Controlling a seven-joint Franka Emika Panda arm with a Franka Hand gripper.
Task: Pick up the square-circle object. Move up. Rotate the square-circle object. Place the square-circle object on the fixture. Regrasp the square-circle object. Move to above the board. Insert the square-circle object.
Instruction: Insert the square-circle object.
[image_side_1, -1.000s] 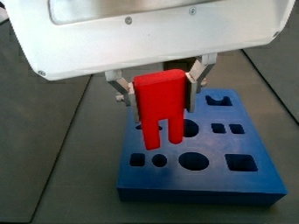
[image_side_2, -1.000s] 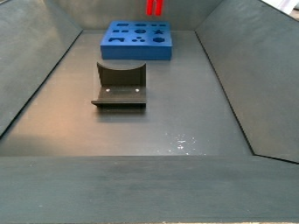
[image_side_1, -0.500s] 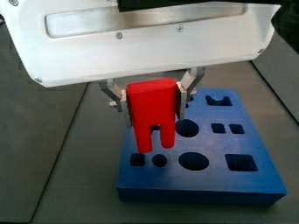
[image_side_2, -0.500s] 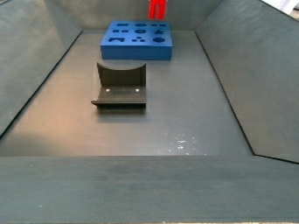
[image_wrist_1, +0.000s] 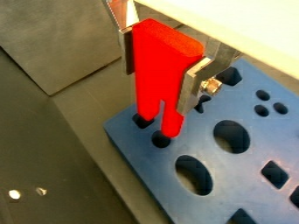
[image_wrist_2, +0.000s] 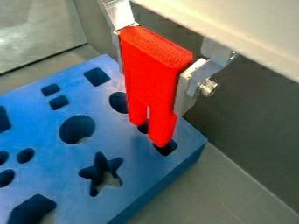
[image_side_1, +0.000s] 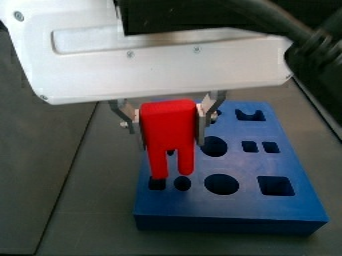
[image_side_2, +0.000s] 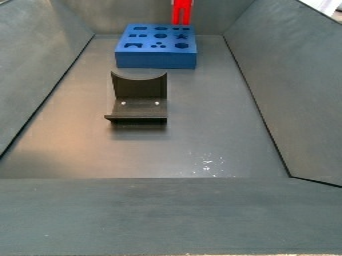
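Lower than a second ago, our gripper (image_side_1: 168, 118) points straight down over the blue board (image_side_1: 254, 195), clamped on the upright red block (image_side_1: 170, 140). We see its two prongs at holes near the board's 7 o'clock corner; the fixture (image_side_2: 138, 97) sits well apart.

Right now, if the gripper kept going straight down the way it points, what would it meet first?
The board. The gripper holds the square-circle object prongs down, with the tips at two small holes near the board's corner; how deep they sit is unclear.
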